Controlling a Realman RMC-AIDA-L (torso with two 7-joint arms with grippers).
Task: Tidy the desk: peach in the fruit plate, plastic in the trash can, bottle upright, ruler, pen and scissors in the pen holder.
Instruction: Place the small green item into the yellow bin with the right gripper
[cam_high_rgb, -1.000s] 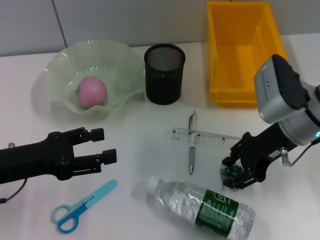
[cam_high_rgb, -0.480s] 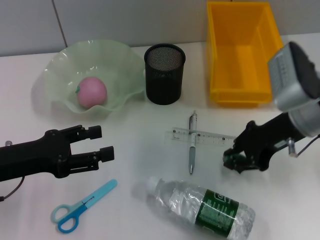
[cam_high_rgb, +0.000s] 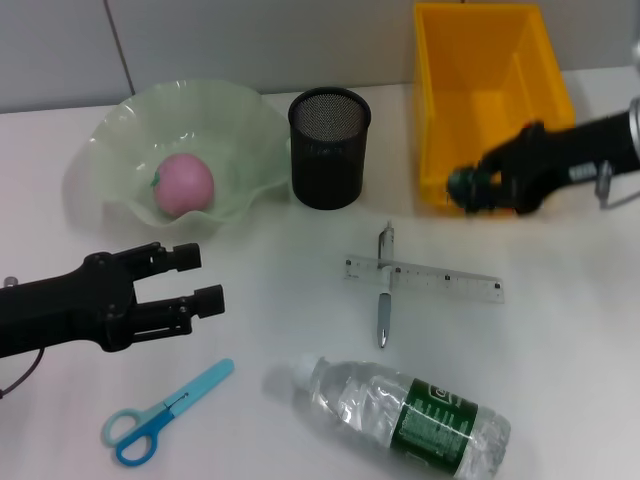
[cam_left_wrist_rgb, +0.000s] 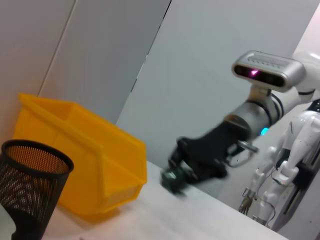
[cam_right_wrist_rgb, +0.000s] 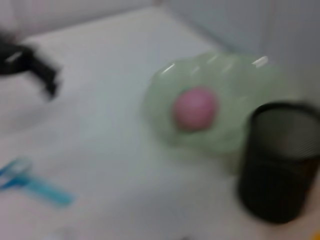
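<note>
- At the front wall of the yellow bin (cam_high_rgb: 492, 100), the right gripper (cam_high_rgb: 470, 187) hangs with its fingers closed on a small dark green piece of plastic (cam_high_rgb: 463, 183); the left wrist view shows the same bundle held clear of the table (cam_high_rgb: 560, 330), just beside the bin's corner.
- Inside the pale green fruit plate (cam_high_rgb: 236, 120), far left at the back, sits the pink peach (cam_high_rgb: 183, 184).
- Beside the plate stands the black mesh pen holder (cam_high_rgb: 329, 147), upright, between plate and bin.
- On the table in front of the holder, the clear ruler (cam_high_rgb: 424, 278) lies crosswise over the pen (cam_high_rgb: 384, 290), the two touching and forming a cross.
- Nearer the front edge the water bottle (cam_high_rgb: 400, 403) lies on its side, white cap pointing left, green label toward its base.
- Well to the left of the bottle lie the blue scissors (cam_high_rgb: 163, 412), blades closed, handles at the near end.
- Just above the scissors the left gripper (cam_high_rgb: 198, 277) hovers well above the table, its fingers spread apart and holding nothing, pointing right.
</note>
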